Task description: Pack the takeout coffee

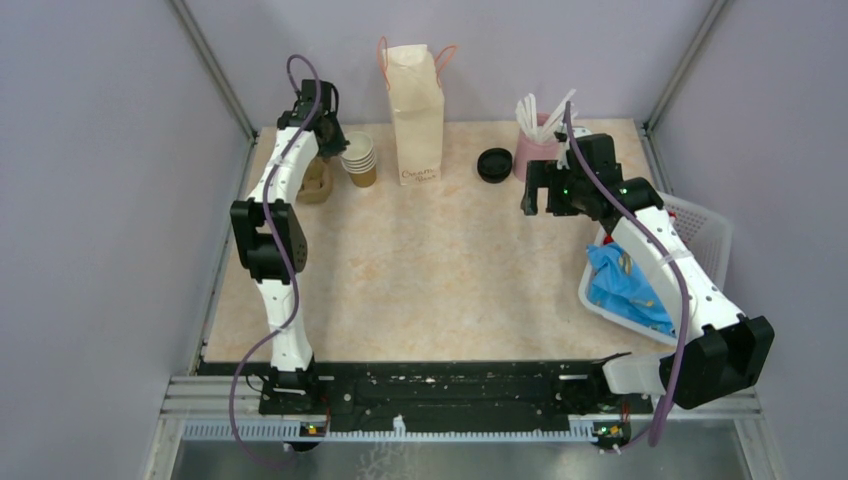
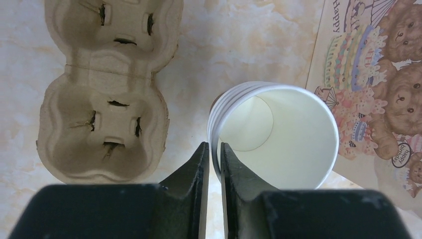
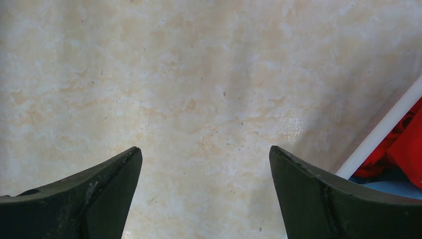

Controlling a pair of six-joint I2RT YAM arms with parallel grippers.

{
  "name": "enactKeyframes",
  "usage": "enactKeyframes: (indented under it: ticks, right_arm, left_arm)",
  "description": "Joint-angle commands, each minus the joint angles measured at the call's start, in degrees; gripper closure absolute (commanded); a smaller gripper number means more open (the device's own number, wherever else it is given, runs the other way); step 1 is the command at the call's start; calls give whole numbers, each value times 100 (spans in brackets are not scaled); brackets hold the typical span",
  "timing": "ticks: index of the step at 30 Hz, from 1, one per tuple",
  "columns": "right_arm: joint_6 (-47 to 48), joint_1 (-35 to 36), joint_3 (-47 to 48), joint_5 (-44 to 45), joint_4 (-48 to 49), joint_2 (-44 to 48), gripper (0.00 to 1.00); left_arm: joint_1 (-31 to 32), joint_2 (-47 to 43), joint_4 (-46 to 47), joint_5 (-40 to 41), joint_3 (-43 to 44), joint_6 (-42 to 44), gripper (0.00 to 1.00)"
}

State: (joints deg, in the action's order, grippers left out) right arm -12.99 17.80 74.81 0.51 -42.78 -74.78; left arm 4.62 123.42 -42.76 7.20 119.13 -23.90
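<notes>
No lidded brown cup shows in any view. A stack of lidless white-rimmed paper cups [image 1: 360,158] stands at the back left beside a pulp cup carrier [image 1: 315,183]. My left gripper [image 1: 335,135] is over them. In the left wrist view its jaws [image 2: 214,149] are shut on the rim of the top cup [image 2: 278,134], one finger inside and one outside. The two-well carrier [image 2: 104,89] lies empty to the left. A loose black lid [image 1: 494,163] lies at the back centre-right. My right gripper [image 1: 545,195] hangs open and empty over bare table [image 3: 205,154].
A white paper bag [image 1: 415,115] with handles stands at the back centre; its bear-and-cake print [image 2: 378,74] shows beside the cups. A pink holder of white sticks [image 1: 540,150] stands behind the right gripper. A white basket [image 1: 700,240] with blue packaging [image 1: 625,285] sits at the right edge.
</notes>
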Motion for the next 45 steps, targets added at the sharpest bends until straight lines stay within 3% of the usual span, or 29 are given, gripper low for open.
enactKeyframes:
  ticks: [1,7,14,17,18,20,21,24,33,41,45]
  right_arm:
    - [104,-41,117,-34,213,26,2]
    - [105,-42,71,-37,229,36,2]
    - [100,-40,83,-37,236,49,2]
    - [114,-40,74,-40,231,67,2]
    - [115,-40,65,-41,235,77,2]
    - [104,-42,41,-34,244,103,2]
    - [104,-40,40,-35,238,111,2]
    - [104,-36,34,-138,236,128,2]
    - [113,-40,31,-155,231,127,2]
    - [119,-41,52,-157,236,101,2]
    - [112,-40,45,-174,244,80,2]
  left_arm:
    - [4,-28,-14,147,284,41,80]
    - [4,-10,-114,116,464,78,86]
    - [4,-18,-208,80,697,113,100]
    - [4,-52,-230,66,693,133,100]
    - [4,-41,-243,58,697,150,99]
    - [2,-20,-282,80,687,170,72]
    - [-4,4,-286,81,682,191,64]
    - [-5,131,-321,44,746,236,60]
    - [-5,286,-284,33,780,250,70]
    - [-5,282,-302,95,843,247,86]
    - [-5,245,-298,101,873,263,81]
